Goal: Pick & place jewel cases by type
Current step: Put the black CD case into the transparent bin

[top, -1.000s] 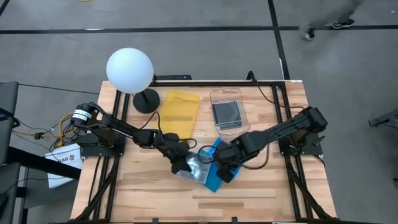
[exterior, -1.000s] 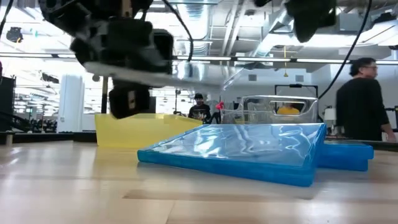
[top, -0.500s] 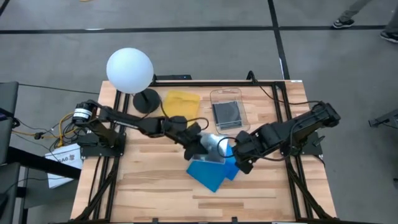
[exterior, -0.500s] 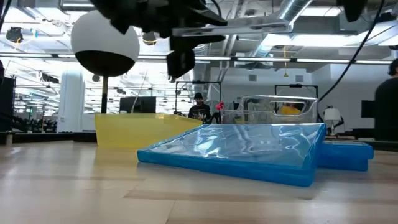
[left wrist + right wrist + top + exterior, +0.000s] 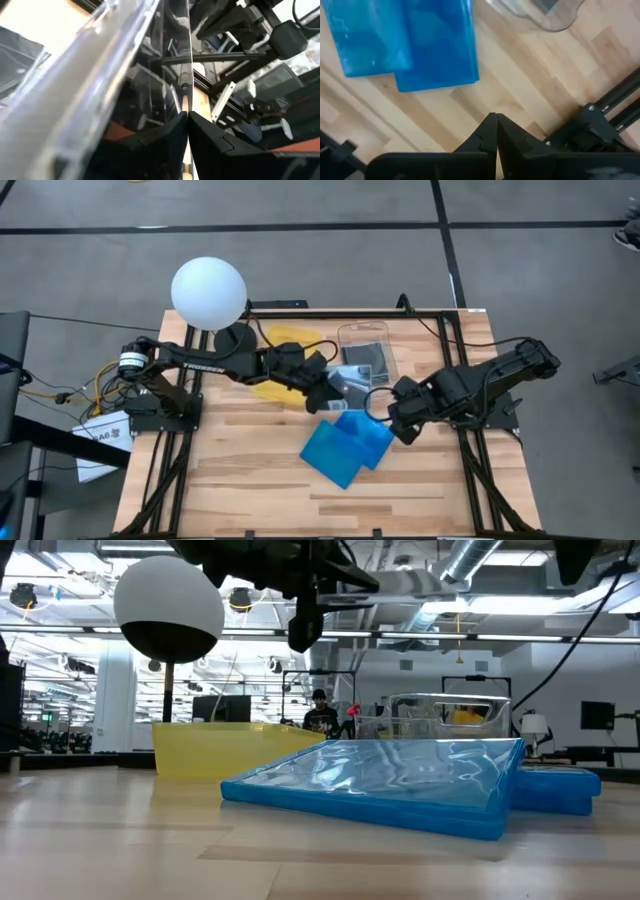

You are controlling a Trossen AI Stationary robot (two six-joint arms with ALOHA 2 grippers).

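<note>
Clear jewel case [image 5: 349, 383] edge-on in left claw [image 5: 333, 392], 2 blue cases [image 5: 345, 448] overlapping

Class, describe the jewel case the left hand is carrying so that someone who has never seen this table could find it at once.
Start at the white globe lamp at the table's far left corner, then follow the left arm toward the middle. Its left hand holds the clear jewel case in the air beside the clear container. The two blue jewel cases overlap on the wood.
</note>
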